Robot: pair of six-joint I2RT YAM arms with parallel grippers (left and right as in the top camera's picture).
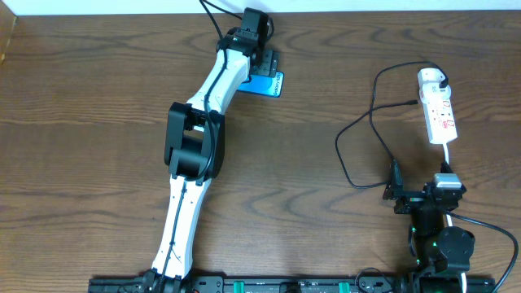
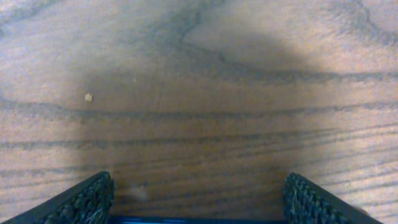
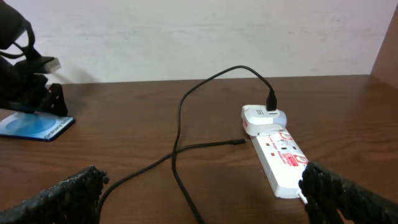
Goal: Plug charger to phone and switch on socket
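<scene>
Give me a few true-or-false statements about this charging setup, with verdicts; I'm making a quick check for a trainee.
1. The white plug head sits in the socket. True.
2. The connector tip is plugged into the phone. False: it lies on the table beside the socket, well away from the phone.
3. The right gripper grips the cable. False: it is open and empty.
4. The left gripper is at the phone. True.

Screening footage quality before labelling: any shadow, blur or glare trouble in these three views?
Left wrist: a broad shadow darkens the table, grain soft. Right wrist: near fingers blurred, socket sharp. Overhead: evenly lit, no strong glare.
</scene>
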